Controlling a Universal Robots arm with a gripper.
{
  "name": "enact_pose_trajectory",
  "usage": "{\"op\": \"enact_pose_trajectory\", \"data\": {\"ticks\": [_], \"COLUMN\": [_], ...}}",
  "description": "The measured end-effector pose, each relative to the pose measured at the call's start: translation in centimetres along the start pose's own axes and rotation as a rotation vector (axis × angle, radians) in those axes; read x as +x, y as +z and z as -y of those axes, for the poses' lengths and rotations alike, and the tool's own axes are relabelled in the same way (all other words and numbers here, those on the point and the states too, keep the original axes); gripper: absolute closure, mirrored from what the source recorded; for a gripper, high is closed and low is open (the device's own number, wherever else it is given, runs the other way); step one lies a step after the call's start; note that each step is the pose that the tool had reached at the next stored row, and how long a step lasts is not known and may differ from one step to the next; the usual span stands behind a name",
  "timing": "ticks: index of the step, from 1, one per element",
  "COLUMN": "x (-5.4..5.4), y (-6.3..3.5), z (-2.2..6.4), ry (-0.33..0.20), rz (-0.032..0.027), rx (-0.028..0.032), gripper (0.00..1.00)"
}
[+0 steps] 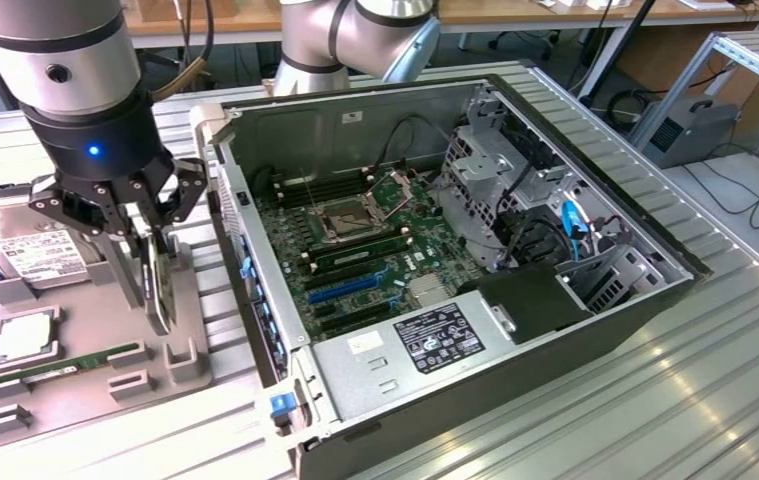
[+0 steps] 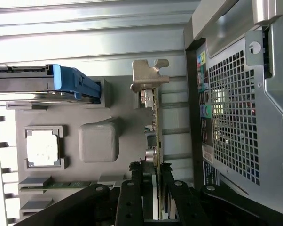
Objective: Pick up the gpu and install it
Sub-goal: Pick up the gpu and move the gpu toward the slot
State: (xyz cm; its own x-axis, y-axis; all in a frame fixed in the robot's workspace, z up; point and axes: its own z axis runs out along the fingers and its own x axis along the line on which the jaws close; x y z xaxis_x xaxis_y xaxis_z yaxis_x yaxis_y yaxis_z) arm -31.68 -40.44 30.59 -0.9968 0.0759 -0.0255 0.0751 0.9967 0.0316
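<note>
The gpu (image 1: 156, 285) is a thin dark card held on edge in my gripper above the grey parts holder (image 1: 92, 400), at the exterior view's left beside the computer case. In the wrist view its silver bracket (image 2: 148, 76) points away from me and the board edge (image 2: 155, 122) runs back between my fingers. My gripper (image 1: 139, 235) (image 2: 151, 165) has closed on the card's top edge. One finger (image 2: 134, 179) stands on each side of the card, gripping it. The card's lower edge hangs clear above the holder.
The open computer case (image 1: 646, 300) lies at the exterior view's right, showing the motherboard and its blue expansion slot (image 1: 346, 287); its perforated rear panel (image 2: 235, 113) is close beside the card. The holder carries a hard drive (image 1: 26, 250), a CPU (image 1: 26, 338) and a RAM stick (image 1: 59, 367).
</note>
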Motion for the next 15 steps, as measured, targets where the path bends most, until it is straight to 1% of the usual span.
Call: {"op": "enact_pose_trajectory", "data": {"ticks": [15], "x": [0.0], "y": [-1.1], "z": [-0.03], "ry": [0.0], "rz": [-0.0001], "rx": [0.0001], "gripper": [0.73]}}
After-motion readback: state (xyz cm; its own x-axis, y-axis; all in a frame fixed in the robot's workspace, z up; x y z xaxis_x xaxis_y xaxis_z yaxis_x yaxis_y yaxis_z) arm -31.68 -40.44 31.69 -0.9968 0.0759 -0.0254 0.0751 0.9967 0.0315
